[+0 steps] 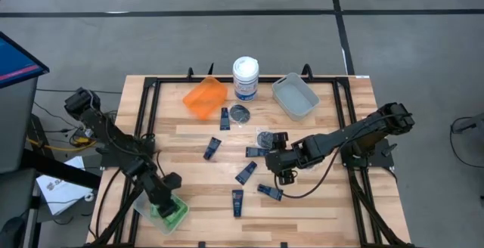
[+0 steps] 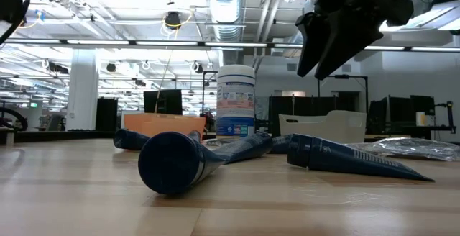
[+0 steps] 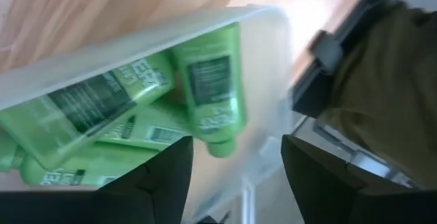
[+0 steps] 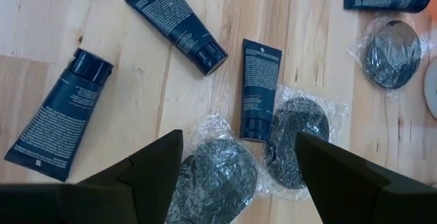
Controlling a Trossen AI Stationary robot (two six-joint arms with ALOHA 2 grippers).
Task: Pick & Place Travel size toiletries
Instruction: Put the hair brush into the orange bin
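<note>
Several dark navy tubes lie flat across the middle of the table. Round grey pots in crinkled clear wrap lie among them. Bright green bottles lie piled in a clear bin at the near left corner. My left gripper is open just above that bin and touches nothing. My right gripper is open and hovers above a wrapped pot, with one finger on either side of it and clear of the table.
At the far side stand an orange bin, a white tub with a blue label and a grey bin. A black frame runs along the table's left and right sides. Bare wood lies near the right edge.
</note>
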